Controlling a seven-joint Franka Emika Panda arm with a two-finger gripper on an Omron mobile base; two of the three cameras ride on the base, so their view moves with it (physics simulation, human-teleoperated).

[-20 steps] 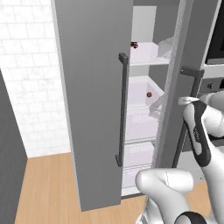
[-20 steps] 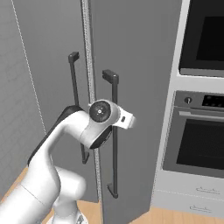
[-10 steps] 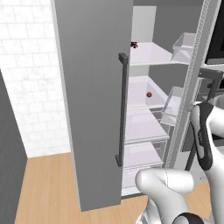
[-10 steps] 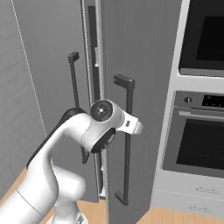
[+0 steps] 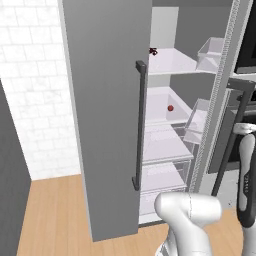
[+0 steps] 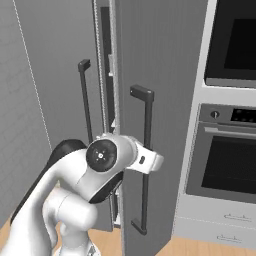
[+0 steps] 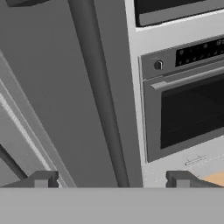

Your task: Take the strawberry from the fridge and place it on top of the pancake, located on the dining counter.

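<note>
fridge (image 5: 110, 100) door swung wider — gripper (image 7: 113, 180) released, jaws astride handle (image 7: 98, 87) | strawberry (image 5: 170, 108) well apart, inside

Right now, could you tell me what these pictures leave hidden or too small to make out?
- Strawberry: a tiny red dot on a fridge shelf in the left base view; no detail.
- Dark cluster on the top shelf: partly behind the door edge.
- Hand: fingertips apart beside the dark bar handle; whether they touch it is unclear.
- Lower shelves: partly hidden by the left fridge door.
</note>
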